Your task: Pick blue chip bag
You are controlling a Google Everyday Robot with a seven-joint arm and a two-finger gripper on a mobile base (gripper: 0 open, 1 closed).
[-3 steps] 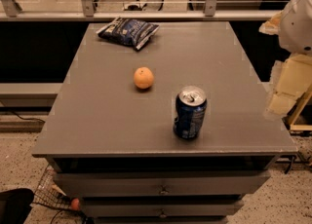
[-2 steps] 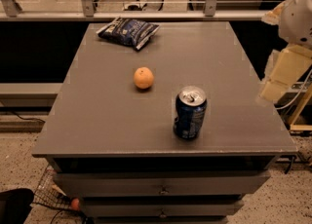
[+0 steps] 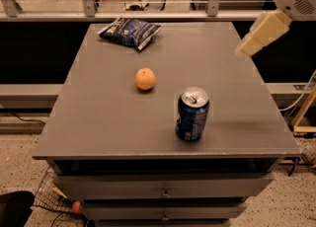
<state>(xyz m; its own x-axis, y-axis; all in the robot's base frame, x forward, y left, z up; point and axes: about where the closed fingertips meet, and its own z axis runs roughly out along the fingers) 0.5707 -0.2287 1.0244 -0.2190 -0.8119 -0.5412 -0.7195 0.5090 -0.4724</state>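
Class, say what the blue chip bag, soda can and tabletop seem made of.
Blue chip bag: likely thin plastic film, crinkled, glinting. Soda can: probably metal, silvery top. Tabletop: smooth matte grey, material unclear. The end effector hangs above the tabletop's far right edge.

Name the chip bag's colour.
The chip bag is navy blue with white markings (camera view); the gripper hovers by the table's right edge.

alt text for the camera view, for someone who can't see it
A blue chip bag lies at the far left of a grey table, with an orange mid-table and a blue soda can nearer. The end effector hovers at upper right.
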